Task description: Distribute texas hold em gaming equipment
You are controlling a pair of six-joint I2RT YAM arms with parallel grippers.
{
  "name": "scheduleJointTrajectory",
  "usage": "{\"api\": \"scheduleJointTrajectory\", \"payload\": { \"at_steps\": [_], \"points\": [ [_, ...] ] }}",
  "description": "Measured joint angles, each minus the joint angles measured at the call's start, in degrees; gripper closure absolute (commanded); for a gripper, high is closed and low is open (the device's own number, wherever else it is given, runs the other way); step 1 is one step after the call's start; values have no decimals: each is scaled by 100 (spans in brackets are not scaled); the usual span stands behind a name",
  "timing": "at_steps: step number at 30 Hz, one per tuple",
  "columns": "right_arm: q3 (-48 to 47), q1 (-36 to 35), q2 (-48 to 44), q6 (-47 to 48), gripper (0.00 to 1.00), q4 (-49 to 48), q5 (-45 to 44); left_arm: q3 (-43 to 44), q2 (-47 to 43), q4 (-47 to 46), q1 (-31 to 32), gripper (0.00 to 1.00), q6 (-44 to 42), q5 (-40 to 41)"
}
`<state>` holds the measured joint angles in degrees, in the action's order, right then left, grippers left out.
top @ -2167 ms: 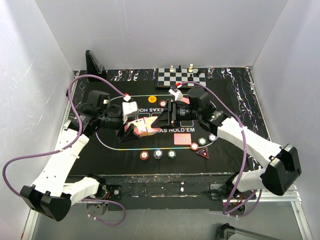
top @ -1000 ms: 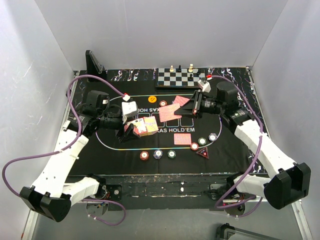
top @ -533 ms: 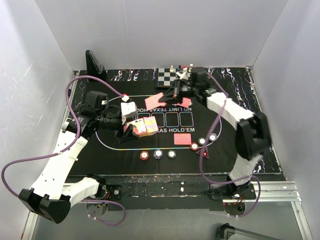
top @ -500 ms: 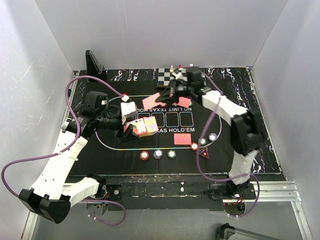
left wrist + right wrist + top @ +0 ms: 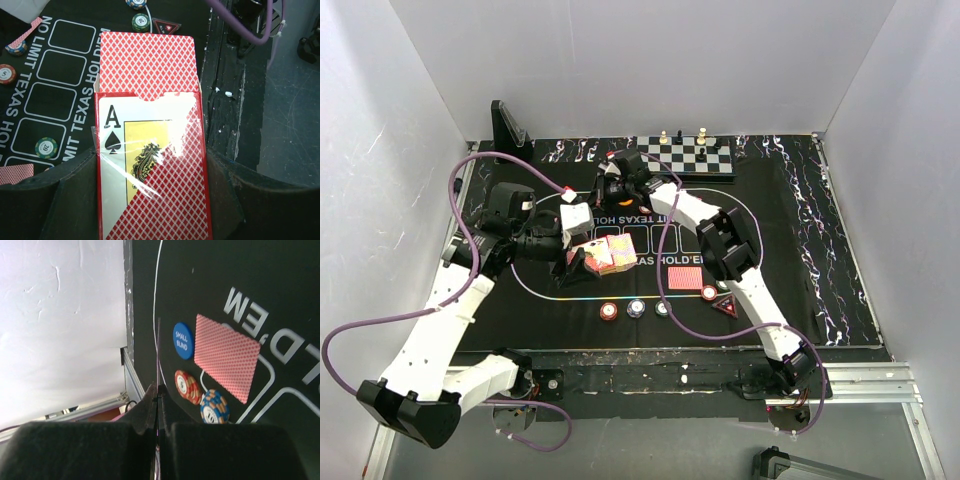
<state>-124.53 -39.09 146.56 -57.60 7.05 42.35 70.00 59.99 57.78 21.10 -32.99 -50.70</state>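
Note:
My left gripper [image 5: 590, 258] is shut on a red card box [image 5: 150, 170] with an ace of spades printed on it, and red-backed playing cards [image 5: 147, 62] stick out of its open end. It holds the box [image 5: 608, 253] above the mat's left middle. My right gripper [image 5: 617, 185] is over the mat's far left. In the right wrist view it [image 5: 157, 387] is shut on one playing card [image 5: 158, 350], seen edge-on. Below it lie a face-down card [image 5: 227, 357], a blue "small blind" chip [image 5: 183, 340], a red chip [image 5: 186, 386] and a blue-orange chip [image 5: 215, 406].
A row of chips [image 5: 636, 308], another face-down card [image 5: 685, 278] and the dark red triangular marker [image 5: 725, 306] lie near the mat's front. The chessboard [image 5: 685, 155] stands at the far edge. A black stand [image 5: 508, 125] is at the far left corner.
My right arm has swung from the right side across the far part of the mat to the far left, carrying a card. My left arm has stayed put with the box.

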Motion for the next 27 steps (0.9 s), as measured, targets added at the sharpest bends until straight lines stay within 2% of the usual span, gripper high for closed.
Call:
{"api": "scheduleJointTrajectory", "payload": {
  "at_steps": [4,7,10,12,14,21,27],
  "points": [
    [-258,2,269,-81,98,13,-142,0,-46,2,0,100,20,-37],
    [-256,4,319,-107,81,61,-271,0,-96,0,0,100,28,-63],
    [-254,-4,319,-118,47,81,-363,0,-142,0,0,100,44,-85],
    [-254,-22,319,-72,35,149,-439,0,-164,2,0,100,44,-96],
    [-256,-42,319,-20,27,278,-509,0,-181,4,0,100,48,-122],
    [-13,-70,168,356,18,675,-807,-2,-273,46,0,100,61,-131],
    [660,52,-688,719,15,1152,-994,-4,-275,46,0,100,61,-146]
  ]
}}
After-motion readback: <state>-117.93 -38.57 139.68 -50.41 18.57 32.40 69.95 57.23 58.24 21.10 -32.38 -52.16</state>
